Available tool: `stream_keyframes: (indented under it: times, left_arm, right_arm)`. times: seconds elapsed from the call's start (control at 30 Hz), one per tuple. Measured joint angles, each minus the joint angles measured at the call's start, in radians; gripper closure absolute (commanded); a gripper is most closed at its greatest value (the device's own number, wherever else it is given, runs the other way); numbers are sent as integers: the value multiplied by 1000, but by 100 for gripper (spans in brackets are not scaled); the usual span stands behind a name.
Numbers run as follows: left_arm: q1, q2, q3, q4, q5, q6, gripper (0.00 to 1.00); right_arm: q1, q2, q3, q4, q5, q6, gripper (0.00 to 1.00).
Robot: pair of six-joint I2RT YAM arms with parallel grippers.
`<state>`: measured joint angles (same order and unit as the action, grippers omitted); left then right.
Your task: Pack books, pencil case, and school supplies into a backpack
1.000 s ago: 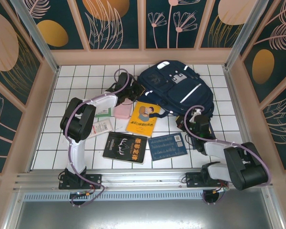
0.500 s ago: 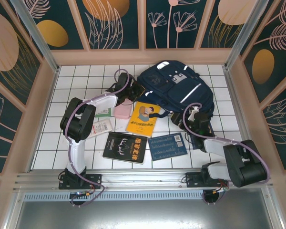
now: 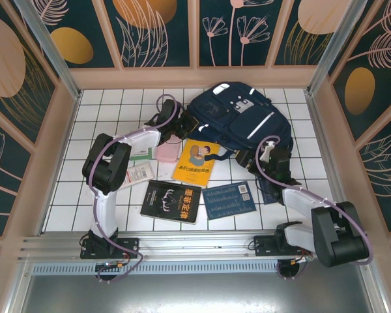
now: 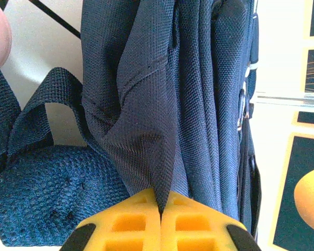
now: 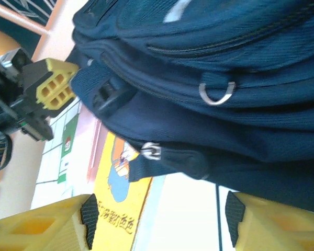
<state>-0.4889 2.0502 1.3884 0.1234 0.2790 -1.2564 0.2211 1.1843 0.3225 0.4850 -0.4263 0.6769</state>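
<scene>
The navy backpack (image 3: 238, 117) lies at the back of the tiled table. My left gripper (image 3: 184, 124) is shut on a fold of the backpack's fabric (image 4: 146, 104) at its left edge, beside a webbing strap (image 4: 26, 120). My right gripper (image 3: 267, 151) stands open at the pack's lower right, nothing between its pads (image 5: 89, 214), just short of a zipper pull (image 5: 152, 151). The books lie in front: an orange-yellow one (image 3: 197, 162), a black one (image 3: 171, 201), a blue one (image 3: 229, 199) and a small green one (image 3: 141, 155). A pink pencil case (image 3: 167, 152) and a whitish packet (image 3: 139, 175) of school supplies lie at the left.
Another blue book (image 3: 267, 192) lies partly under my right arm. Wooden-framed patterned walls (image 3: 52, 98) close in the table on three sides. White tiles (image 3: 104, 111) are bare at the back left. A metal rail (image 3: 182, 244) runs along the near edge.
My right gripper has opened and risen slightly. The left gripper stays shut on the fabric, unmoved.
</scene>
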Motion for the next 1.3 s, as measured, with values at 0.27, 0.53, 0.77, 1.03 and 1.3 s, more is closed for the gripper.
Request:
stream_keyframes:
  times: [0.27, 0.53, 0.77, 1.03, 1.3]
  left_arm:
    - [0, 0, 0, -15, 0, 12, 100]
    - [0, 0, 0, -18, 0, 15, 100]
    - [0, 0, 0, -23, 0, 15, 100]
    - [0, 0, 0, -23, 0, 14, 100]
    - [0, 0, 0, -23, 1, 13, 100]
  right_arm:
    - [-18, -57, 61, -105, -23, -36, 34]
    - [-43, 97, 97, -112, -43, -66, 33]
    - [-44, 163, 103, -57, -92, -64, 36]
    - [-37, 233, 112, 28, -173, -24, 41]
    - [-10, 181, 91, 23, -143, -19, 40]
